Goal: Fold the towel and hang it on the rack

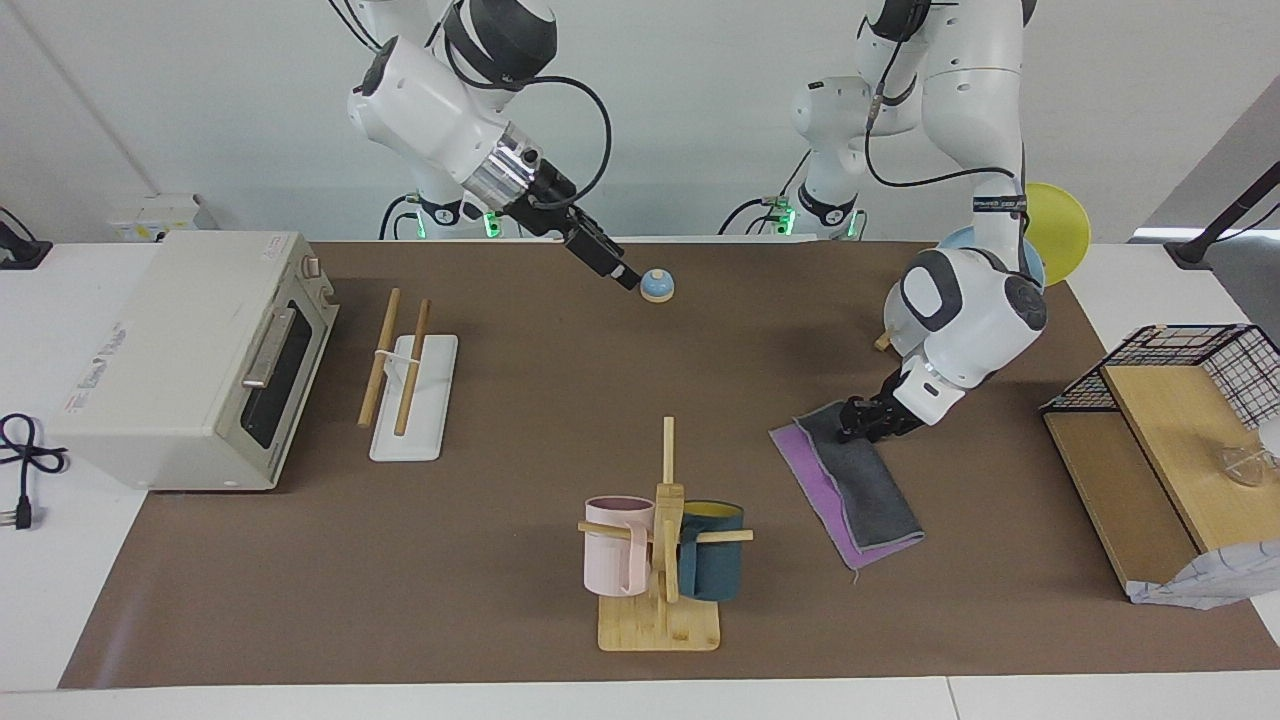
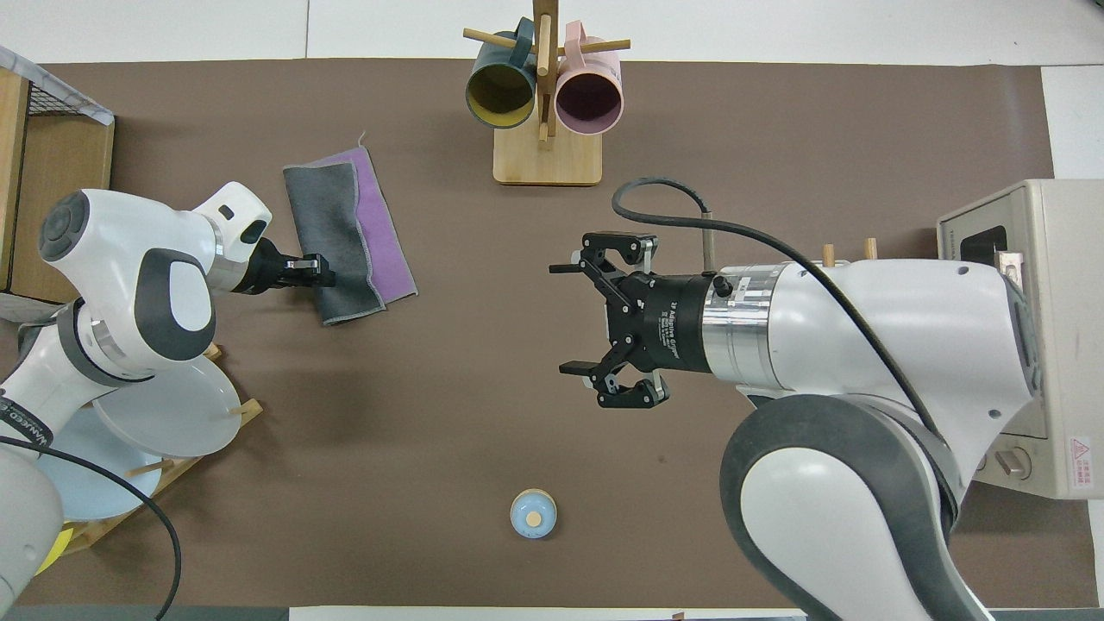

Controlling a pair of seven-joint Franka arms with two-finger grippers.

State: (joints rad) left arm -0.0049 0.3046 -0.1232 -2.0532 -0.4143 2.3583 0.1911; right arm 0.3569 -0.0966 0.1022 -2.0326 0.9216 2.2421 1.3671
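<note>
The towel (image 1: 868, 488) (image 2: 360, 226) lies folded on the brown mat toward the left arm's end, dark grey face up with a purple strip showing along one side. My left gripper (image 1: 858, 421) (image 2: 309, 269) is low at the towel's corner nearest the robots, still closing on its grey edge. The rack (image 1: 409, 398), two wooden rods on a white base, stands beside the toaster oven; in the overhead view only its rod tips (image 2: 828, 254) show past the right arm. My right gripper (image 1: 626, 279) (image 2: 569, 321) hangs open over the mat's middle, holding nothing.
A mug tree (image 1: 660, 545) (image 2: 543, 103) with a pink and a dark teal mug stands farthest from the robots. A small blue bell (image 1: 657, 286) (image 2: 533, 514) sits nearest them. The toaster oven (image 1: 190, 350), a plate stand with plates (image 2: 164, 414) and a wooden shelf (image 1: 1150, 450) line the table's ends.
</note>
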